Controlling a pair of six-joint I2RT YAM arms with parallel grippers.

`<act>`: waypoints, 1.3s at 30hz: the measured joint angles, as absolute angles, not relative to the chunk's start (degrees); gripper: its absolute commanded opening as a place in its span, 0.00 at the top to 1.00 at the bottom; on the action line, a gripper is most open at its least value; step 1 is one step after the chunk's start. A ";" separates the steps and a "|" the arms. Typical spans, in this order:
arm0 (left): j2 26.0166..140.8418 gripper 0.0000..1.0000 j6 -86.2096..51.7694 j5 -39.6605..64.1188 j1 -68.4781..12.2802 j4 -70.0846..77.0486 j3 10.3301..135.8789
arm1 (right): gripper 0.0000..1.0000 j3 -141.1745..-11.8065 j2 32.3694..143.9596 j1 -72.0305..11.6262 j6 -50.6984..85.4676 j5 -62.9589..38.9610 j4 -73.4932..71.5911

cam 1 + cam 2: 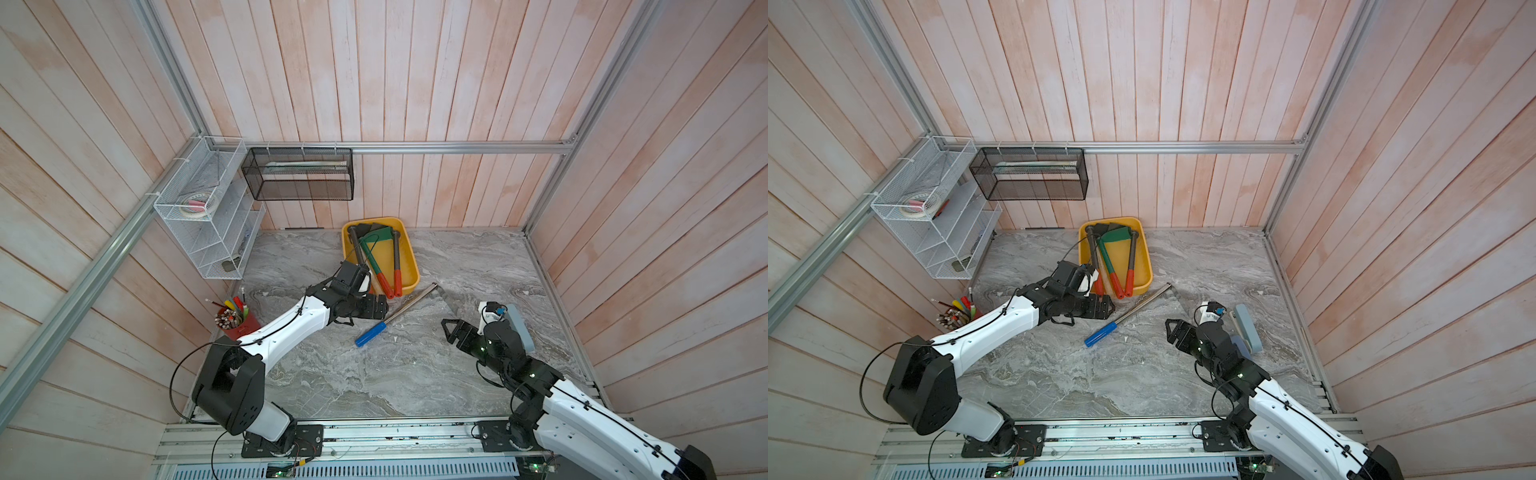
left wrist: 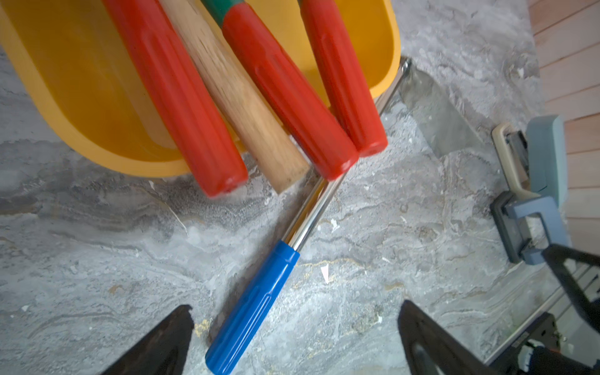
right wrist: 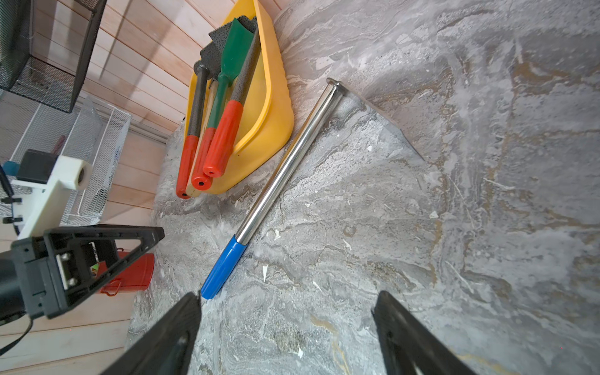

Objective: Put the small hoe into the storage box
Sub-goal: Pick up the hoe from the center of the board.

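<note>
Here the small hoe [image 1: 400, 310] [image 3: 282, 168], with a blue grip and a bright metal shaft, lies flat on the marbled table [image 1: 374, 382], outside the yellow storage box [image 1: 415, 270] [image 3: 276, 107]; its shaft runs just beside the box's near corner. Other tools [image 3: 224, 143] lie in the box, red and wooden handles overhanging the rim. The left gripper [image 2: 295, 308] hangs by the blue grip, jaws wide and empty. The right gripper [image 3: 289, 297] stands apart from the hoe, jaws wide, holding nothing.

storage box [image 2: 81, 81]: far end was cut off in the left wrist view.
grey-blue tool [image 1: 521, 326]: was partly hidden behind the right arm [image 1: 503, 345].
white rack [image 1: 199, 249] contents: were too small to tell.
</note>
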State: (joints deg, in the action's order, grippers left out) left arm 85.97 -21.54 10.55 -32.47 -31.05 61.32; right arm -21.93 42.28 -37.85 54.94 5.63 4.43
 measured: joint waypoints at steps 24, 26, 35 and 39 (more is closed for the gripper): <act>90.80 0.10 -14.44 7.14 -38.61 -30.46 57.52 | 0.15 -23.44 47.40 -34.00 52.23 -3.60 3.16; 92.18 0.11 -14.24 6.96 -38.61 -30.59 57.52 | 0.15 -23.44 47.33 -33.95 52.23 -3.79 3.11; 97.65 0.17 -13.23 5.28 -38.61 -32.60 61.34 | 0.16 -23.44 46.04 -33.91 52.27 -4.25 2.98; 98.41 0.19 -12.64 4.05 -38.61 -32.97 62.28 | 0.16 -23.42 45.65 -33.85 52.25 -4.40 3.01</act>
